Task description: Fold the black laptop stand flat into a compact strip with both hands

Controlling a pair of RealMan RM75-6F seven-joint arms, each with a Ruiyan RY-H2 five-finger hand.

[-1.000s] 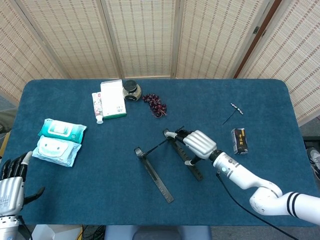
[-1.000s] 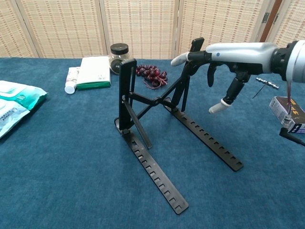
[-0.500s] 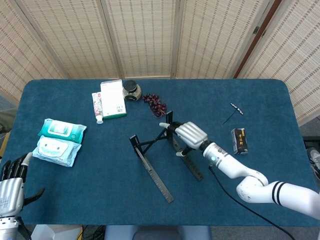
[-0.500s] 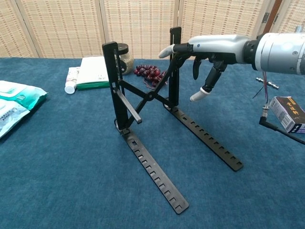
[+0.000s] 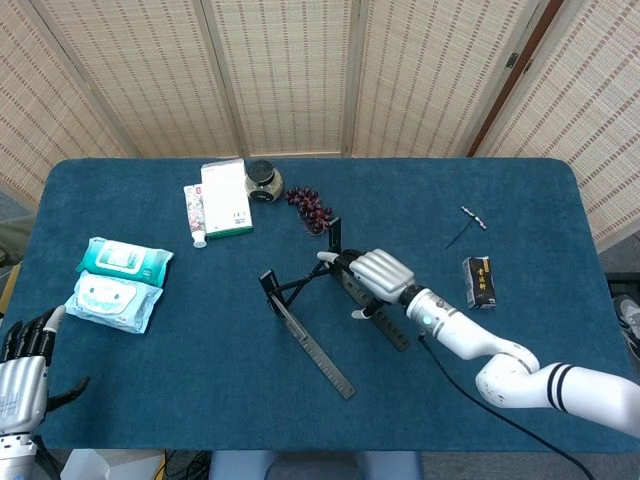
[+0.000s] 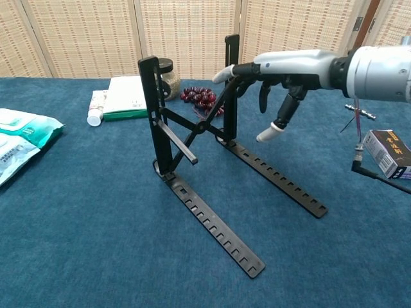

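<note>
Since the earlier frames the black laptop stand [image 6: 192, 128] has been raised more upright — its two posts now stand nearly vertical, the crossed struts between them, and the two notched base bars lie splayed on the blue tabletop [image 6: 77, 244] near its middle. The right hand [image 6: 276, 70] reaches in palm-down at the top of the far post; its forward fingers [image 6: 225, 72] touch that post, while the other fingers hang spread and hold nothing. The left hand [image 5: 22, 375] rests open, fingers apart, at the near left edge, well apart from the stand.
</note>
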